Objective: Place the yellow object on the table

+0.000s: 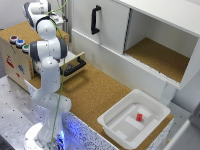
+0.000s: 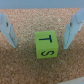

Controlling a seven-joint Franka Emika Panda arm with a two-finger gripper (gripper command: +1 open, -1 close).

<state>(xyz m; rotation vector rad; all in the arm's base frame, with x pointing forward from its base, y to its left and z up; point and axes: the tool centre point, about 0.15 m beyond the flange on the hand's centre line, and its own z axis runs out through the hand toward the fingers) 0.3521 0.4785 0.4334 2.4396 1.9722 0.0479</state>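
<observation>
With the jaws released and standing apart either side of the yellow object (image 2: 46, 44), which rests on the drawer cabinet, a skewed retreat risks clipping and shifting it.

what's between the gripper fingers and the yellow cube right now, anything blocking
Nothing visible. In the wrist view the yellow object sits on the drawer cabinet between the open gripper, with bare cork on both sides.
</observation>
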